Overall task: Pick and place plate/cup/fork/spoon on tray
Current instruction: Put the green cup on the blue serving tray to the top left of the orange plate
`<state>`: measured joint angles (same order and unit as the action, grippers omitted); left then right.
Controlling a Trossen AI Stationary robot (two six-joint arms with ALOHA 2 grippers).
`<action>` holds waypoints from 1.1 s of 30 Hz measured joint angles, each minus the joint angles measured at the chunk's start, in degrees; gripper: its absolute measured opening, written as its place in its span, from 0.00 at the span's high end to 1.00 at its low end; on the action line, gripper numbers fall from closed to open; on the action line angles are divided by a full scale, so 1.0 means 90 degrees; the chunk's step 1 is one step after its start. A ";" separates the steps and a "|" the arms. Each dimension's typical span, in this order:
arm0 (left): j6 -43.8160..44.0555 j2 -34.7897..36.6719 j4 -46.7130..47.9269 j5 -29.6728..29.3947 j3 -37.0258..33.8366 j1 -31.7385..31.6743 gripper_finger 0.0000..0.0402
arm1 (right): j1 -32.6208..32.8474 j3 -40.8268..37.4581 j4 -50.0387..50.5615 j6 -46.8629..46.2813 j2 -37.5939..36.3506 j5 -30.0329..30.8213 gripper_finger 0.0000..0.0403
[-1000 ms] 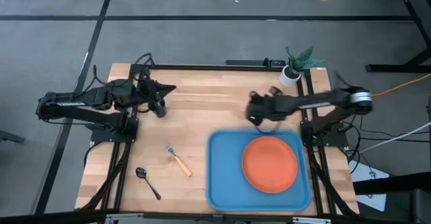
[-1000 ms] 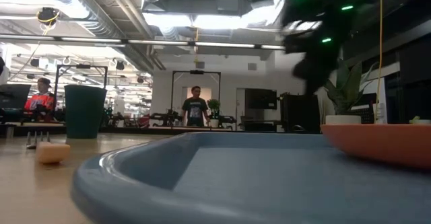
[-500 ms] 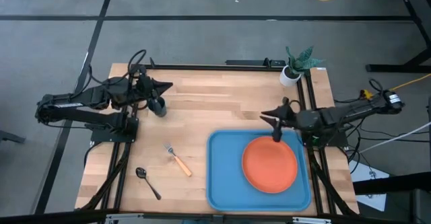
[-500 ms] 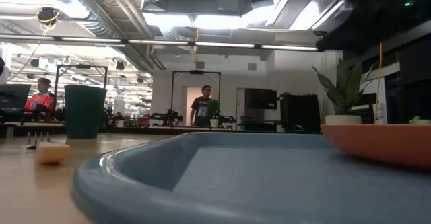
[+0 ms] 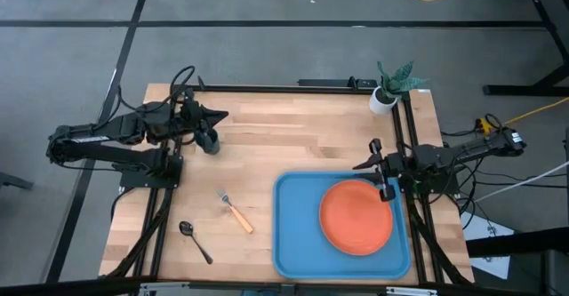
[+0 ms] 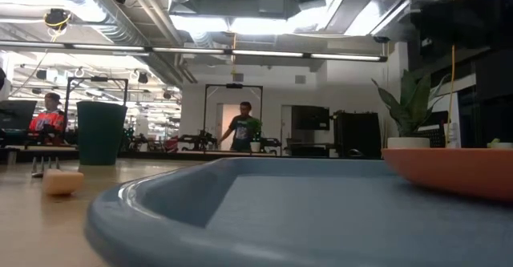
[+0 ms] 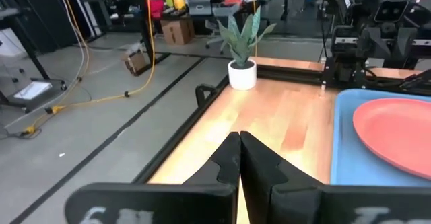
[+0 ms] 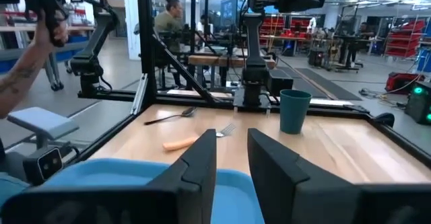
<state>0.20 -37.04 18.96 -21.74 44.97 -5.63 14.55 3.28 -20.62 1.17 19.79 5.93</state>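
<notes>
We see the plate (image 5: 356, 217) lying on the tray (image 5: 298, 234); cup (image 5: 211, 142), fork (image 5: 236, 212) and spoon (image 5: 195, 240) wait on the tabletop (image 5: 293, 136) beside the tray. The right end effector (image 5: 384, 176), over the tray's rim, is open and empty; the left end effector (image 5: 218, 115), by the cup, is closed on nothing.

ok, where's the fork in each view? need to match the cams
High view: fork on bare wood, left of the tray.
Low view: far left, orange handle end with tines behind it.
Left wrist view: not in it.
Right wrist view: fork on wood beyond the tray, near the cup.
Shared landmark: the blue tray.
</notes>
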 joint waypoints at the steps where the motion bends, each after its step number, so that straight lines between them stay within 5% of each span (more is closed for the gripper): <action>1: 0.0074 0.0000 0.0069 0.0000 0.0000 0.0000 1.00 | 0.0000 -0.0096 -0.0014 -0.0089 -0.0156 0.0000 0.78; 13: 0.1917 -0.0003 0.1510 0.0076 0.0000 0.0000 1.00 | 0.0000 -0.0322 0.0221 -0.0105 -0.0929 0.0001 0.78; 28: 0.1900 -0.0056 0.1225 -0.0026 0.0000 0.0002 1.00 | 0.0000 -0.0320 0.0226 -0.0105 -0.0925 0.0001 0.78; 33: 0.1450 -0.0056 0.1051 -0.0541 0.0000 0.0000 1.00 | 0.0000 -0.0320 0.0228 -0.0105 -0.0925 0.0000 0.78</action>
<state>13.25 -37.54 28.42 -26.61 44.97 -5.63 14.55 0.40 -18.57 0.23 11.46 5.93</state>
